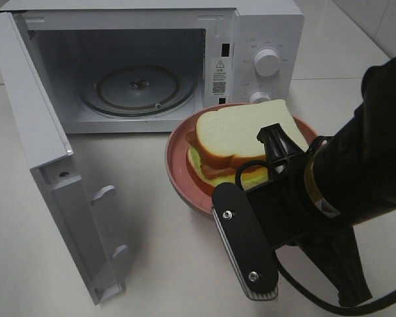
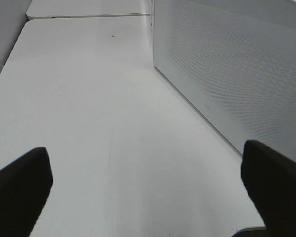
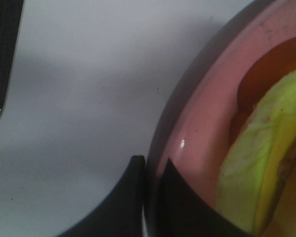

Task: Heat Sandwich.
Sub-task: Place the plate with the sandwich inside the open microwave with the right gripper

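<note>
While the right hand (image 3: 150,173) clamps the round pink plate (image 1: 173,162) carrying the thick white-bread sandwich (image 1: 244,132), loading seems underway; next, lift it into the open white microwave (image 1: 264,33), upper left.

The right arm (image 1: 356,165) angles down, its right gripper (image 3: 149,173) pinched on the pink plate's (image 3: 197,123) rim (a finger on each side). The left gripper (image 2: 148,197) is spread wide and empty.

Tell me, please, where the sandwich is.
In the high view, the sandwich sits on the plate right of centre, before the open microwave; the right gripper pinches the plate's rim.
</note>
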Robot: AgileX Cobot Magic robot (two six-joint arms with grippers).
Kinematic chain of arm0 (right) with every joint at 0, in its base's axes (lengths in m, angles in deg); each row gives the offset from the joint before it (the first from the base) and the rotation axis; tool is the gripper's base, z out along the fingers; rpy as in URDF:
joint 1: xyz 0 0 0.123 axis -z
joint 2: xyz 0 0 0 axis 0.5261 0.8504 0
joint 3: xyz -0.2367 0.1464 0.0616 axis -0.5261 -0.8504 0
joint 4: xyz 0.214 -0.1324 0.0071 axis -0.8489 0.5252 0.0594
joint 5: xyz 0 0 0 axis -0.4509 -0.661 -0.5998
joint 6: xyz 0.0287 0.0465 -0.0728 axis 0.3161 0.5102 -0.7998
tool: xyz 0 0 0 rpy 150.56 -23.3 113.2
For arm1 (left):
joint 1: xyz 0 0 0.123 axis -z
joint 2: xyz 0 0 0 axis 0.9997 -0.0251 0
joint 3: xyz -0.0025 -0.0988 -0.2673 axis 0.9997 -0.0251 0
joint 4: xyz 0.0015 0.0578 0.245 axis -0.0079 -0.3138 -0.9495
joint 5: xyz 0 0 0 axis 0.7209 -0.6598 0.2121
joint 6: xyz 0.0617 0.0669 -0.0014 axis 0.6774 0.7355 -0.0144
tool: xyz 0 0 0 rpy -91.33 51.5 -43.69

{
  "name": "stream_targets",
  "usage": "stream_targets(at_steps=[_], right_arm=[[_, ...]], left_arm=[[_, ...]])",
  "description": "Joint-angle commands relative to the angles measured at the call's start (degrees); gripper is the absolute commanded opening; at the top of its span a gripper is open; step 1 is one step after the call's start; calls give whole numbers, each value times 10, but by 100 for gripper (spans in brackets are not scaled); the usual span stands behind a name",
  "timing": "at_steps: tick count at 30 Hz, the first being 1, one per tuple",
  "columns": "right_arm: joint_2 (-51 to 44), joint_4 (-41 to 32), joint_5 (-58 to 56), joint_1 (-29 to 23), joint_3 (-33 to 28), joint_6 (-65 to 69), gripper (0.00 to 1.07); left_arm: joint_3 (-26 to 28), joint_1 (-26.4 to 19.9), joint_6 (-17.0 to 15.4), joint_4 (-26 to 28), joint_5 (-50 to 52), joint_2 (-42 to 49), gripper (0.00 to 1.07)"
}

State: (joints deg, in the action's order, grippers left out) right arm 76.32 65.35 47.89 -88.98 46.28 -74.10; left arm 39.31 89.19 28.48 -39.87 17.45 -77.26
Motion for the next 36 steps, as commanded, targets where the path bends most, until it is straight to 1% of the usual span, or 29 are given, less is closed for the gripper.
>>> stream_targets(at_steps=[1, 3, 5, 11, 16, 19, 20, 23, 24, 25, 27, 28, 30, 33, 36], right_arm=[[-6, 0, 15, -2, -3, -29, 2], [-6, -17, 15, -2, -3, -73, 2], [-6, -25, 15, -2, -3, -89, 2], [-6, -23, 15, -2, -3, -94, 3], [-6, -35, 30, -2, -3, -66, 3], [-6, -36, 34, 4, -3, -125, 0], [-6, -36, 34, 4, -3, -125, 0], [-6, -45, 42, 23, -3, -161, 0], [-6, -56, 48, 39, -3, -188, 0], [-6, -56, 48, 39, -3, -188, 0], [-6, -69, 52, 52, -3, -230, 0], [-6, -87, 60, 64, -3, -275, 0], [-6, -94, 64, 70, -3, -291, 0], [-6, -127, 77, 91, -3, -350, 0], [-6, -132, 77, 97, -3, -371, 0]], left_arm=[[-2, 1, -2, 4, 3, 15, 99], [-2, 1, -2, 4, 3, 15, 99], [-2, 1, -2, 4, 3, 15, 99], [-2, 1, -2, 4, 3, 15, 99], [-2, 1, -2, 4, 3, 15, 99], [-2, 1, -2, 4, 3, 15, 99], [-2, 1, -2, 4, 3, 15, 99], [-2, 1, -2, 4, 3, 15, 99], [-2, 1, -2, 4, 3, 15, 99], [-2, 1, -2, 4, 3, 15, 99], [-2, 1, -2, 4, 3, 15, 99], [-2, 1, -2, 4, 3, 15, 99], [-2, 1, -2, 4, 3, 15, 99], [-2, 1, -2, 4, 3, 15, 99], [-2, 1, -2, 4, 3, 15, 99]])
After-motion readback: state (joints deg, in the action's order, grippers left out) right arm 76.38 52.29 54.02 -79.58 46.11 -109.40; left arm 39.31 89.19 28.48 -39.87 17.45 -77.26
